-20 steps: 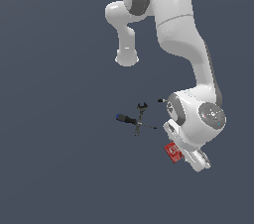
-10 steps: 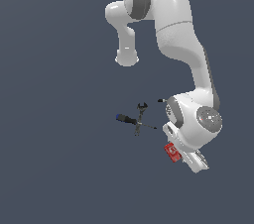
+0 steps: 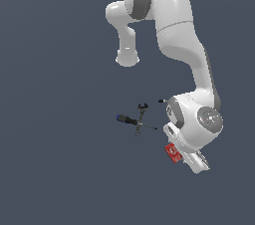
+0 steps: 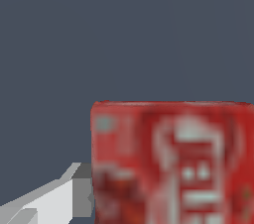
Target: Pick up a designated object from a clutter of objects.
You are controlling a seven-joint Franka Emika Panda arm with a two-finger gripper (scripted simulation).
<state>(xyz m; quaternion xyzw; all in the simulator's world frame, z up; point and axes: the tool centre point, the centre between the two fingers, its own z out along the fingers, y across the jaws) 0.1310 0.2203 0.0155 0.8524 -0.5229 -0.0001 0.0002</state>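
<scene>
The designated object, a flat red box (image 3: 173, 152) with white lettering, lies at the lower edge of the clutter of objects. My gripper (image 3: 177, 155) is down at the box, mostly hidden by the white hand above it. The lower right of the wrist view is filled by the red box (image 4: 173, 163). One grey finger (image 4: 79, 196) rests against its side edge. The other finger is out of view, so I cannot tell whether the box is gripped.
A blue-handled screwdriver (image 3: 125, 119) and a dark thin wrench-like tool (image 3: 142, 111) lie crossed towards the exterior view's left of the hand. A small black-and-white marker (image 3: 162, 101) lies just above the wrist. The arm's base (image 3: 127, 58) stands further back.
The arm's wrist turned slightly earlier. The hand and the red box have stayed where they were since.
</scene>
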